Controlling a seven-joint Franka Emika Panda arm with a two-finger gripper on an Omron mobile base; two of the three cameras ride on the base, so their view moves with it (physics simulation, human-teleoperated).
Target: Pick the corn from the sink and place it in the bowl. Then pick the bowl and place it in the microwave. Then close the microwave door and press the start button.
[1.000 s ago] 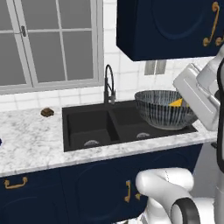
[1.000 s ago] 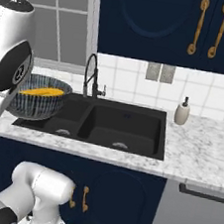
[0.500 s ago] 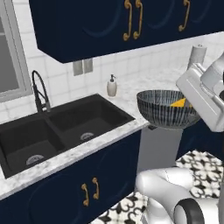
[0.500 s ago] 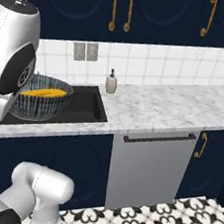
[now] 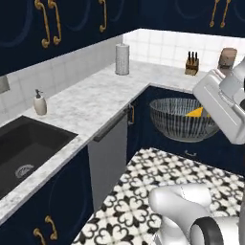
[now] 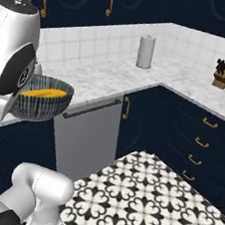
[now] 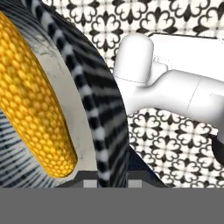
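Note:
The bowl [image 5: 181,120], dark with fine stripes, hangs in the air over the tiled floor, level and upright. The corn [image 5: 195,113] lies inside it as a yellow cob. From the other side, the bowl [image 6: 40,104] and the corn [image 6: 44,93] sit right beside the white hand. In the hand view my gripper [image 7: 107,177] is shut on the bowl's striped rim [image 7: 99,114], with the corn [image 7: 30,100] large on the left. The black sink [image 5: 24,153] lies at the far left, away from the bowl. The microwave is out of view.
An L-shaped marble counter [image 5: 91,103] runs round the corner. It carries a paper towel roll [image 5: 122,59], a knife block [image 5: 192,64] and a soap dispenser [image 5: 40,103]. A grey dishwasher front [image 6: 87,131] stands under it. The patterned floor [image 6: 148,199] lies open ahead.
The whole picture has swung as the base turned away from the sink; the counter corner has come into view. The bowl with the corn stays in the same grip.

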